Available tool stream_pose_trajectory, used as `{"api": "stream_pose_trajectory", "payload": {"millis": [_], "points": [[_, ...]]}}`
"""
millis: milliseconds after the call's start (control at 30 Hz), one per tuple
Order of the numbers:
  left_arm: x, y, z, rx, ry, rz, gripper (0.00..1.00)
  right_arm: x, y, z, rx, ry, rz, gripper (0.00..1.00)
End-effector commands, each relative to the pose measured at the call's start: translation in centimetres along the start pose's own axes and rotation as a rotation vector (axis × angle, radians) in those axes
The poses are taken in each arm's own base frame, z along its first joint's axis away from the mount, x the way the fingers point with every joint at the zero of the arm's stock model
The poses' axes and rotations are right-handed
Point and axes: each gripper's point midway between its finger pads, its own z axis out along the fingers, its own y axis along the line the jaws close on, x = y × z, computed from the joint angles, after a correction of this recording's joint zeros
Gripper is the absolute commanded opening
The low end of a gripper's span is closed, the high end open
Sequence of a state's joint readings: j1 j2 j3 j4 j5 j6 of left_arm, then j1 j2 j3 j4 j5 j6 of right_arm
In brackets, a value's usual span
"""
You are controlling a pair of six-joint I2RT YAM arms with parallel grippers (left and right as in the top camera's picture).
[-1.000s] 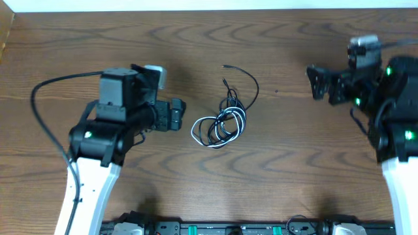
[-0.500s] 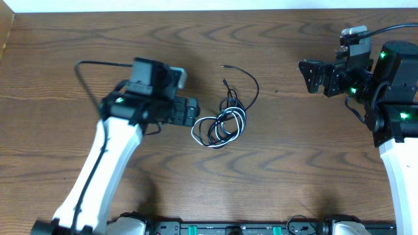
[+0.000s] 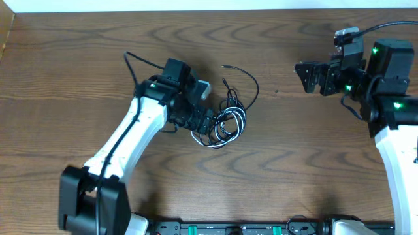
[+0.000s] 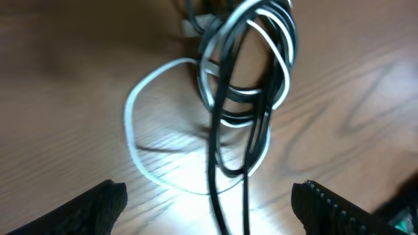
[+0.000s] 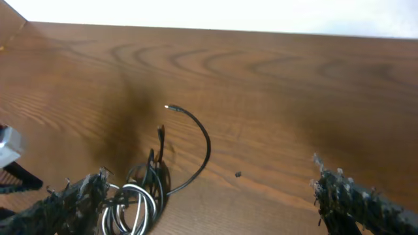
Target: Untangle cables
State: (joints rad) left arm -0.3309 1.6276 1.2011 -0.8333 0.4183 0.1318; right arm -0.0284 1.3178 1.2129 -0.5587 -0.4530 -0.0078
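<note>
From overhead: the cables (image 3: 222,125) sit in a tangled bundle around the middle of the tabletop (image 3: 294,170). The white cable (image 3: 196,136) loops through the black ones. One black cable (image 3: 253,83) breaks out of the knot and sweeps away in a wide arc toward the far side, with its plug end lying free. The left hand (image 3: 206,121) is right up at the left edge of the bundle, arm stretched in from the near left. Whether it touches a strand can't be told from up here. The right hand (image 3: 305,76) hangs well off to the far right, released, with nothing in it.

Over to the left wrist camera: both fingers (image 4: 98,203) are spread wide at the bottom corners, so the left hand (image 4: 209,210) is released rather than clenched. The white cable (image 4: 130,130) bulges out to the left in a big loop. The black cable (image 4: 219,117) is wound with it higher up, and black strands run straight down into the gap between the fingers. Neither finger touches them.

Now the right wrist camera: the fingers (image 5: 353,199) are wide apart at the bottom corners, so the right hand (image 5: 209,199) is released and empty. The cables (image 5: 140,196) lie low on the left, near the left-side finger, and the black arc (image 5: 204,140) rises from them. A small dark speck (image 5: 238,174) sits on the wood just right of the arc. A white part of the left arm (image 5: 6,147) pokes in at the left edge.
</note>
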Motion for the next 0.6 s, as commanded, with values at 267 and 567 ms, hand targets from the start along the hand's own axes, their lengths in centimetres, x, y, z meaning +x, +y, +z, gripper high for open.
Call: {"api": "stream_pose_trajectory", "payload": {"millis": [267, 567], "points": [[-0.3, -0.6, 2.6, 0.091, 0.049, 0.034, 0.38, -0.3, 0.0, 0.4, -0.011, 0.005, 0.012, 0.98], [-6.2, -0.4, -4.9, -0.041, -0.189, 0.000, 0.08, -0.5, 1.4, 1.0, -0.041, 0.000, -0.015, 0.91]]}}
